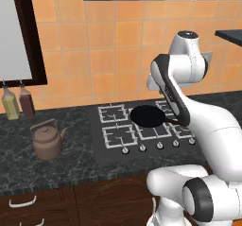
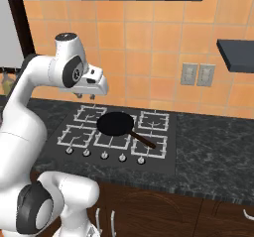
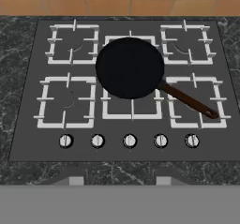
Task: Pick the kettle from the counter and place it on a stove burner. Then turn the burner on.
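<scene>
- The kettle (image 1: 47,142) stands upright on the counter (image 1: 71,166), left of the cooktop (image 1: 97,147) and well apart from it
- Its short spout points right, toward the cooktop; the arched handle runs left to right over the knobbed lid, so the long axis lies along the counter
- Two bottles (image 1: 19,102) stand by the wall behind the kettle
- The burner (image 1: 112,112) at the back left is bare
- A black pan (image 1: 147,116) sits on the middle grates, its handle reaching toward the front right
- Five knobs (image 3: 129,140) line the front edge of the cooktop
- The gripper (image 2: 88,96) hangs high in front of the cooktop, far from the kettle and holding nothing; whether its fingers are spread or pressed together I cannot tell
</scene>
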You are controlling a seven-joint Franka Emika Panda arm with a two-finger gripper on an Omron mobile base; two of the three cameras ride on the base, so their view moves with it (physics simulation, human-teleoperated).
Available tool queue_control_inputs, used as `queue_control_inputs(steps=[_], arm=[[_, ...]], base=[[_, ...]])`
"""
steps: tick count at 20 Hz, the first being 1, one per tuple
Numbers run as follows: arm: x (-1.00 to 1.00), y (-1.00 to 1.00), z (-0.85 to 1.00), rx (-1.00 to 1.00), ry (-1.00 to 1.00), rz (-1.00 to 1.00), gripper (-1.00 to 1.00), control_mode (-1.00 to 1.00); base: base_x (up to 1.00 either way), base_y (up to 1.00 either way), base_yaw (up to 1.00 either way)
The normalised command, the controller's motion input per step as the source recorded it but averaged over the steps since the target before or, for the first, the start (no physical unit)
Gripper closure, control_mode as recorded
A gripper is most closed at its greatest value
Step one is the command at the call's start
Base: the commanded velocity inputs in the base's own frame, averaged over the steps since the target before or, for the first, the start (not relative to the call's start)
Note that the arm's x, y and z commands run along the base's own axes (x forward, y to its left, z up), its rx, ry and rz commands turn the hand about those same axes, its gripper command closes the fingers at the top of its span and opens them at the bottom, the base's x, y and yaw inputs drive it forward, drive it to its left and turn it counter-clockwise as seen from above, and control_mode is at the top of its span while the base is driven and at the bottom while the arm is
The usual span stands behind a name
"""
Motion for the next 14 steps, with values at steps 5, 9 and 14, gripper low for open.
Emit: queue_control_inputs(steps=[5,9,14], arm=[[-0.33,0.59,-0.06,0.0,0.0,0.0,-1.0,-1.0],[-0.24,1.0,-0.06,0.0,0.01,0.08,-1.0,-1.0],[0.04,1.0,-0.14,0.0,0.0,0.13,-1.0,-1.0]], base=[[0.0,0.0,0.0],[0.0,0.0,0.0],[0.0,0.0,0.0]])
